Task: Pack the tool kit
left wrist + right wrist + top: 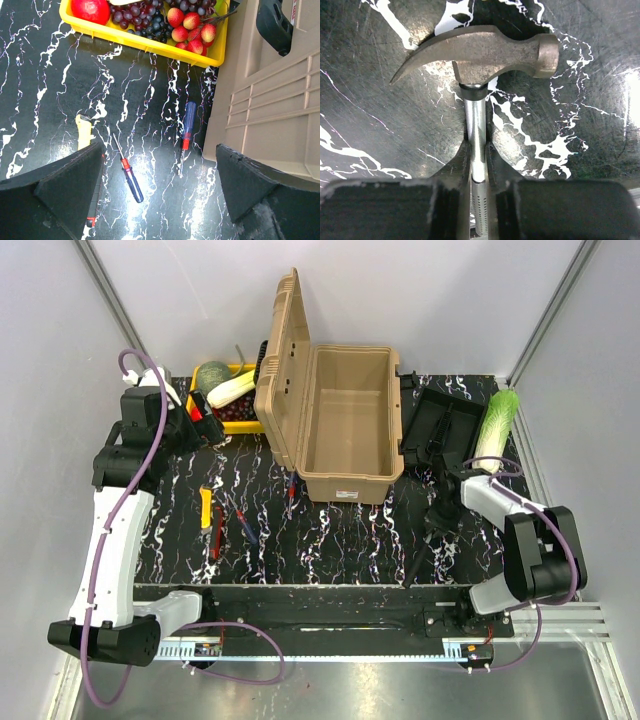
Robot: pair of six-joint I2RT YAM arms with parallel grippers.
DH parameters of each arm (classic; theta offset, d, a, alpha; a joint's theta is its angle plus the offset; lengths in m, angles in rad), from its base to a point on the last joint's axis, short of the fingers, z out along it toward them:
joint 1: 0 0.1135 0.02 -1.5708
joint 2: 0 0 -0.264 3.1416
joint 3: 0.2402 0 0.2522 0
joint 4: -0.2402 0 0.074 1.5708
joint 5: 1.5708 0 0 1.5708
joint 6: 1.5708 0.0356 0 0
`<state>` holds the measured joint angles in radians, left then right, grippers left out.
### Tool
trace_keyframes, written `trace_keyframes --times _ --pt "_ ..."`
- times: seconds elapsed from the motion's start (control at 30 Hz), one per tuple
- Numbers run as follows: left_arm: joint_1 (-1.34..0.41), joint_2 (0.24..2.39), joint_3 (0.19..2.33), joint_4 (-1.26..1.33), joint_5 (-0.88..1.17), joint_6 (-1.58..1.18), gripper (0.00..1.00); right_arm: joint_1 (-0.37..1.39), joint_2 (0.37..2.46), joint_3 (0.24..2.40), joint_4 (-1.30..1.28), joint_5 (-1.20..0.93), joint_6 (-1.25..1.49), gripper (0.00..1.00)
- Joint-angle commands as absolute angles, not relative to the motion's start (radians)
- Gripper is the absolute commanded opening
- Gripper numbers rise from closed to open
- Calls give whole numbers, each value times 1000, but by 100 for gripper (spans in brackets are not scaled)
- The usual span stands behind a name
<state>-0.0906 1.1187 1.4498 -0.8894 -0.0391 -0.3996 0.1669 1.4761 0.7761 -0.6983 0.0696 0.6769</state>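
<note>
The tan toolbox (340, 430) stands open mid-table, its lid (285, 370) upright on the left. The black inner tray (440, 425) lies outside it to the right. My right gripper (443, 515) is shut on the steel shaft of a claw hammer (480, 52) just below the head, low over the table; my gripper (478, 150) clamps it from both sides. My left gripper (160, 190) is open and empty, hovering above two blue-handled screwdrivers (131, 177) (187, 125) and a yellow-handled tool (83, 131) left of the box (270, 100).
A yellow crate (225, 400) of fruit and vegetables sits at the back left, beside the lid; it also shows in the left wrist view (150, 42). A green cabbage (497, 425) lies at the right, past the tray. A red-handled tool (217, 540) lies near the yellow one (206, 508).
</note>
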Motion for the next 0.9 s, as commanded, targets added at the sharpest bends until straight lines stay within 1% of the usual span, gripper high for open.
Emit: trace_keyframes --times 0.0,0.03,0.07,0.1,0.17,0.2,0.27,0.33,0.37,0.4,0.47,0.53,0.57,0.87 --pt "-94 1097 1448 -848 -64 -390 99 184 1522 804 -647 155 664 12" --pt "-95 1095 1447 -848 -63 -388 99 187 1532 804 -643 153 661 16" --pt "-95 1095 1445 -848 -66 -390 99 187 1539 804 -637 144 661 22" --pt "-95 1095 1443 -848 -69 -388 99 190 1549 802 -634 137 664 33" --pt "-95 1091 1443 -850 -74 -387 99 199 1563 798 -624 132 664 48" --pt "-95 1089 1442 -848 -75 -385 99 207 1568 793 -621 132 664 52" --pt "-94 1089 1439 -850 -77 -385 99 216 1580 790 -615 135 669 53" --pt "-94 1089 1439 -848 -78 -385 99 222 1591 787 -615 137 670 46" --pt "-95 1089 1439 -847 -78 -387 99 224 1594 785 -615 137 670 42" --pt "-95 1088 1437 -847 -78 -387 99 227 1592 782 -614 138 672 35" --pt "-94 1088 1436 -847 -77 -387 99 232 1585 776 -615 150 672 18" --pt "-94 1089 1440 -847 -77 -387 99 235 1563 776 -617 169 672 5" --pt "-95 1088 1437 -847 -75 -385 99 236 1552 781 -621 179 672 0" --pt "-94 1088 1440 -844 -64 -387 99 241 1324 831 -653 221 658 0"
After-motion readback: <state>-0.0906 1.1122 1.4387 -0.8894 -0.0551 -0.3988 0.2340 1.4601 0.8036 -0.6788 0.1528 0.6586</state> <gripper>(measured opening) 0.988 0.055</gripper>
